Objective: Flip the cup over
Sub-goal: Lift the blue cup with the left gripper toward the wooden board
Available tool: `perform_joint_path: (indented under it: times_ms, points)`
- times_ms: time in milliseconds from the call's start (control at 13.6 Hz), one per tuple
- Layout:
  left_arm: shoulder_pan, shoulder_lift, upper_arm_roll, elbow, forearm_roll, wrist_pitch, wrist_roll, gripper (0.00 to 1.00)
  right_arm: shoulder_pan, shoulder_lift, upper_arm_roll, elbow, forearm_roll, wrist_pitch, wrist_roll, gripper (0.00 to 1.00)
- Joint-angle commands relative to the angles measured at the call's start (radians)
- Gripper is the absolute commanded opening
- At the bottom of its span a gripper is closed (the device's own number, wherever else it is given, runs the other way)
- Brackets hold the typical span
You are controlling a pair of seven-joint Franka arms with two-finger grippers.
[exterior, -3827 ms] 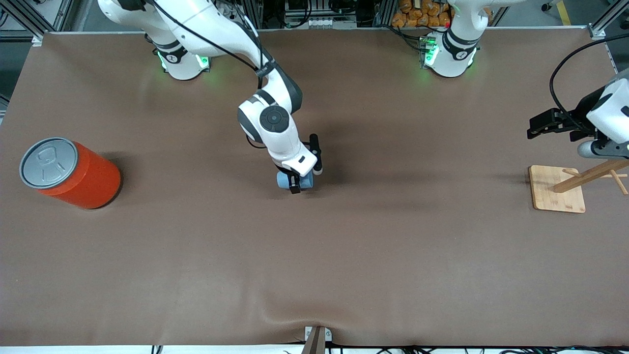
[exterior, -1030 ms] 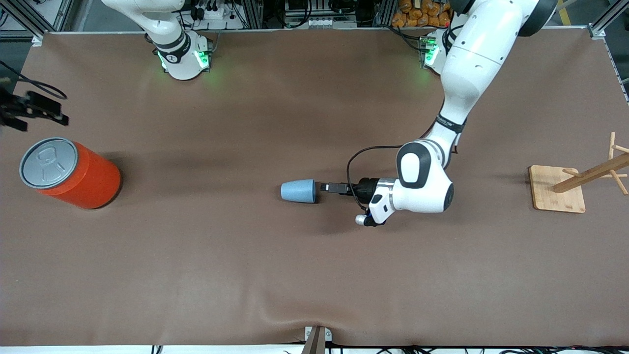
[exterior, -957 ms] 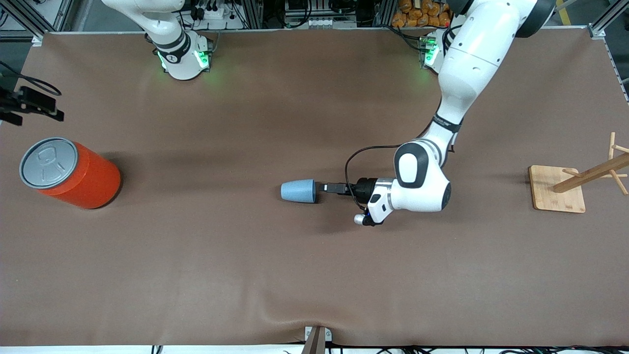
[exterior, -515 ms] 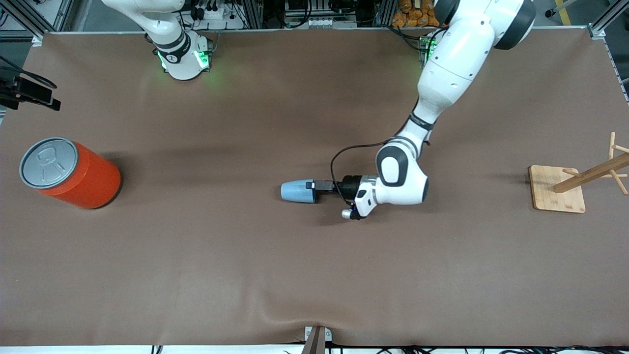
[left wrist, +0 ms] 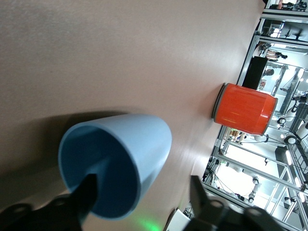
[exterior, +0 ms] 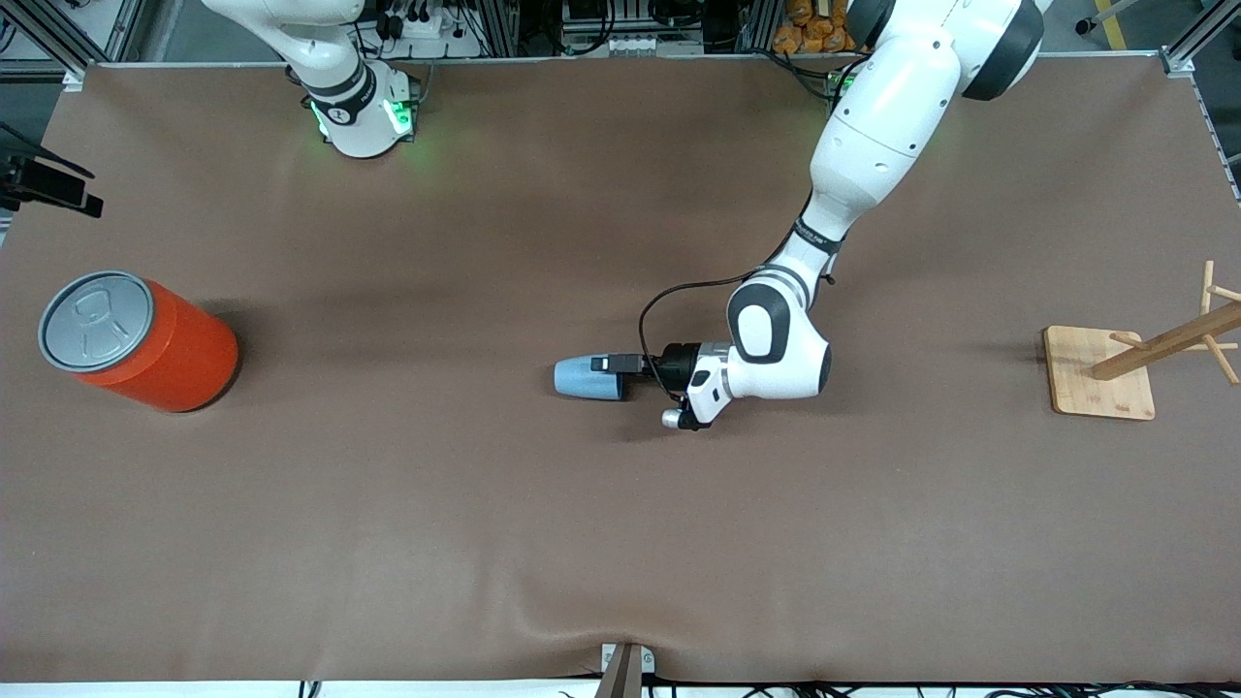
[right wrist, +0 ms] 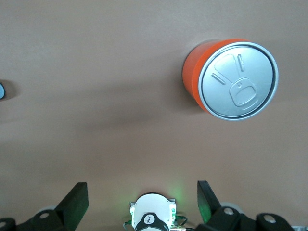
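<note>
The cup (exterior: 587,377) lies on its side on the brown table (exterior: 620,543), near the middle of the surface. Its wide open mouth faces the left arm's end of the table; its narrower closed base faces the orange can (exterior: 141,340), which serves here as the landmark.

The orange can stands upright with its grey lid on top, well apart from the cup, toward the right arm's end of the table. It sits at about the same nearness to the front camera as the cup.

The left gripper (exterior: 606,364) is at the cup's mouth, reaching level with the table from the end away from the can. In the left wrist view, one finger (left wrist: 85,198) is inside the cup's (left wrist: 115,163) mouth, against the blue inner wall. The other finger (left wrist: 199,199) is outside the cup, clear of its outer wall. The fingers are apart with the cup's rim wall between them; they are not clamped on it. The same view shows the orange can (left wrist: 244,108) well past the cup's base.

The right gripper (right wrist: 142,199) waits in the air above the table at the can's end, with its fingers spread wide and holding nothing. The right wrist view looks down on the can's (right wrist: 231,79) grey lid.

A wooden stand (exterior: 1134,359) on a square base is at the left arm's end, the thing farthest from the can.
</note>
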State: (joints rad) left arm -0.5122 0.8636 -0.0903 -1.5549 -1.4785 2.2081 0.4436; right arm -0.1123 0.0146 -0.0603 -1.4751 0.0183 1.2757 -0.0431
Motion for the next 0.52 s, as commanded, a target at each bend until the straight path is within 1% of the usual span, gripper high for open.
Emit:
perform_joint_path:
  times_ms: [0, 147, 442]
  points:
    - [-0.006, 0.017, 0.000, 0.022, -0.026, 0.009, 0.021, 0.50, -0.026, 0.005, 0.013, 0.021, -0.018, 0.002, 0.014, 1.00]
    - [0.001, 0.012, 0.000, 0.022, -0.013, 0.009, 0.026, 0.00, -0.020, 0.004, 0.017, 0.022, -0.040, 0.024, 0.016, 1.00]
    - [-0.006, 0.002, 0.006, 0.025, -0.003, 0.007, 0.035, 0.00, -0.021, 0.005, 0.019, 0.018, -0.031, 0.048, 0.016, 1.00]
